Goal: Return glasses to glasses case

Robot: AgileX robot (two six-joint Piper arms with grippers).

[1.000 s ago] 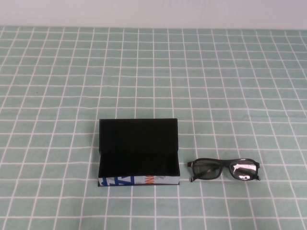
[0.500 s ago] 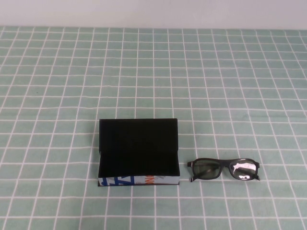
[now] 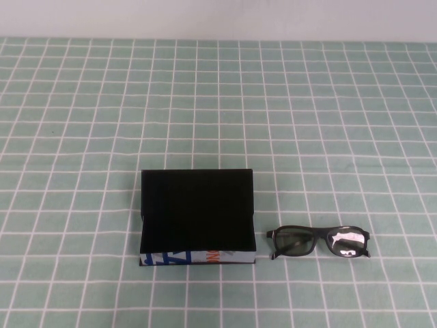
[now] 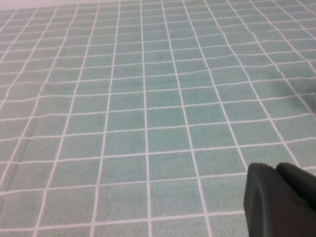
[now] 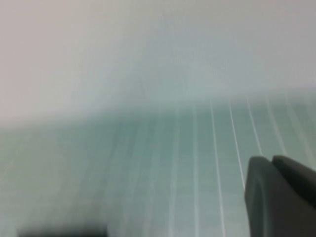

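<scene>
The glasses case point(image 3: 196, 212) is a matte black box lying near the table's front middle. Its blue, white and orange printed edge point(image 3: 184, 257) faces the near side. The glasses point(image 3: 318, 242), glossy black with dark greenish lenses, lie on the cloth just right of the case, apart from it. Neither arm shows in the high view. In the left wrist view my left gripper point(image 4: 274, 169) is shut on nothing, over bare cloth. In the right wrist view my right gripper point(image 5: 271, 160) is shut on nothing. Neither wrist view clearly shows the case or the glasses.
A green tablecloth with a white grid point(image 3: 218, 102) covers the whole table, up to a pale wall point(image 3: 218, 17) at the back. A blurred dark strip point(image 5: 61, 231) lies at one edge of the right wrist view; I cannot tell what it is.
</scene>
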